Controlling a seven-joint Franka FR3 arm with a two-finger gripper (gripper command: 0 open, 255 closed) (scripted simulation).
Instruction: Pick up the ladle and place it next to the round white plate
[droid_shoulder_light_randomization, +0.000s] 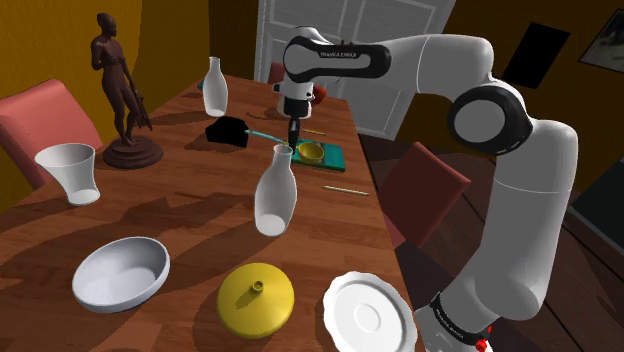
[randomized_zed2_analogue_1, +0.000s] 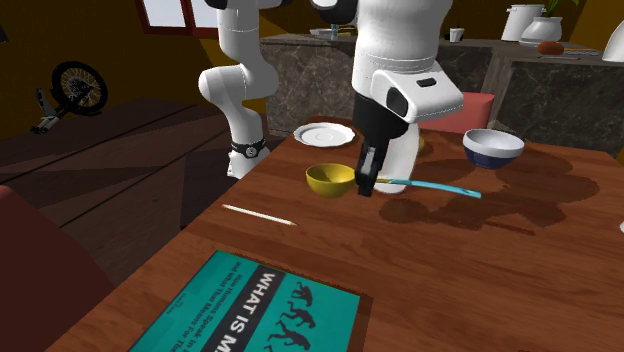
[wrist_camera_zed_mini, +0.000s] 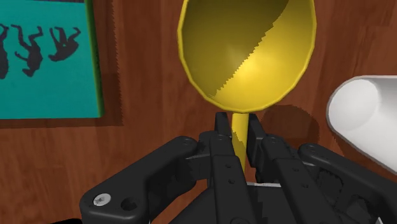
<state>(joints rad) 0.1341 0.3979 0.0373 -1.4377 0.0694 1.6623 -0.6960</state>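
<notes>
The end effector (wrist_camera_zed_mini: 238, 125) is clamped on the yellow ladle's (wrist_camera_zed_mini: 248, 51) neck, above the wooden tabletop (wrist_camera_zed_mini: 146, 95) near a teal book (wrist_camera_zed_mini: 44, 63).

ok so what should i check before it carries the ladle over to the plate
1. Claw shut on the ladle at its neck: ok
2. Ladle lifted off the table: cannot tell
3. Round white plate in view and unobstructed: ok
4. Bare wood beside the plate for set-down: ok
5. Room around the claw: not ok, white bottle stands close by, likely near the path
6. Long handle will swing clear: cannot tell
</notes>
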